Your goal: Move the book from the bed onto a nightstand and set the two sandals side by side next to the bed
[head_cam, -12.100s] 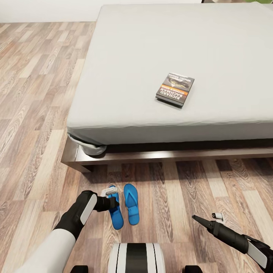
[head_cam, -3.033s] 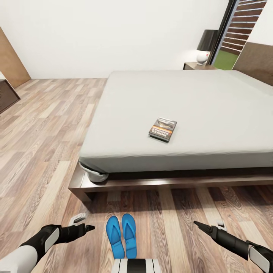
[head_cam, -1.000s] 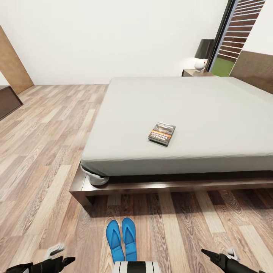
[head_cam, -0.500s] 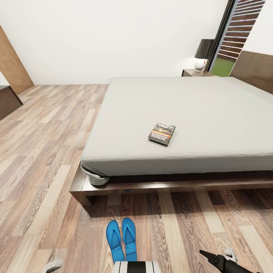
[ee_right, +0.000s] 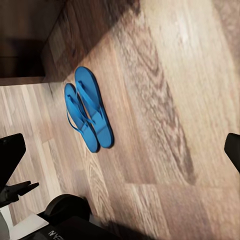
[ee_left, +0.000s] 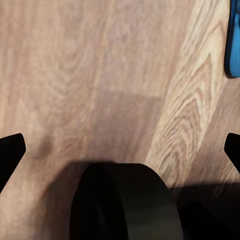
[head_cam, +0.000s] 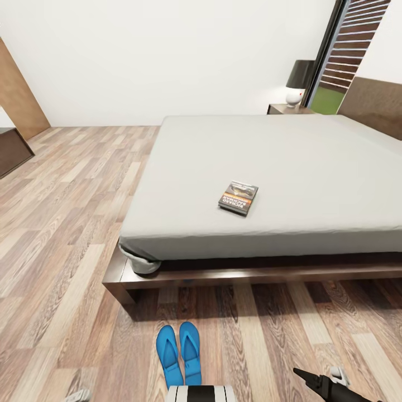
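Closest to me, my two blue sandals lie side by side on the wood floor, just in front of my body. My right wrist camera sees the pair too, touching along their long sides. My left claw sits very low at the edge of my head view; earlier it reached further out over the floor, so I have pulled it back. Its fingers are spread wide and hold nothing. My right claw is low on the other side, near where it was a second ago, also wide open and empty. Past the sandals is the bed. The book lies flat on the grey mattress near the front edge, same spot as before. Far back stands the nightstand with its lamp.
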Robot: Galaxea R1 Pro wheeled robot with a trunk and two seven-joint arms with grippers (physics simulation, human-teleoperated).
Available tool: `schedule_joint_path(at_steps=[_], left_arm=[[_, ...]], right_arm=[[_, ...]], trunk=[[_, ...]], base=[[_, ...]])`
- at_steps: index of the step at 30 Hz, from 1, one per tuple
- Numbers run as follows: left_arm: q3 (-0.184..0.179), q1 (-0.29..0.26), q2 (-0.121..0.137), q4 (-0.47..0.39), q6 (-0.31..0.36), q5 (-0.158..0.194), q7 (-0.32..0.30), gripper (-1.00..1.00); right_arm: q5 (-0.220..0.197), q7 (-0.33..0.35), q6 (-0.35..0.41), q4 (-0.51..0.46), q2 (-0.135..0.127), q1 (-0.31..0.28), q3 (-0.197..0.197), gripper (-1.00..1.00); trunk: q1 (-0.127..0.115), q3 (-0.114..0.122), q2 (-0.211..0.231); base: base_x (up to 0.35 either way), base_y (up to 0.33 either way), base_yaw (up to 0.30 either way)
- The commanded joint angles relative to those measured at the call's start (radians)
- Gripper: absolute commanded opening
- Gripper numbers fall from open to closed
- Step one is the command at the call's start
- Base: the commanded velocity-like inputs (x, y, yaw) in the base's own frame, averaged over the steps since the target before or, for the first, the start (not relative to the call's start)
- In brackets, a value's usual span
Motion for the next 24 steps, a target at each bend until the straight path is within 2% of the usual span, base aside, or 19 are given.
schedule_joint_path(at_steps=[1, 24], left_arm=[[-0.006, 0.0, 0.0, -0.001, 0.009, 0.01, -0.003, 1.0], [-0.006, 0.001, 0.0, -0.001, 0.009, 0.012, -0.001, 1.0]], right_arm=[[-0.011, 0.005, 0.01, 0.003, 0.0, -0.001, 0.008, 1.0], [-0.011, 0.004, 0.008, 0.003, 0.002, -0.001, 0.009, 1.0]], trunk=[[0.0, 0.001, 0.0], [0.0, 0.036, 0.0]], base=[[0.0, 0.0, 0.0], [0.0, 0.0, 0.0]])
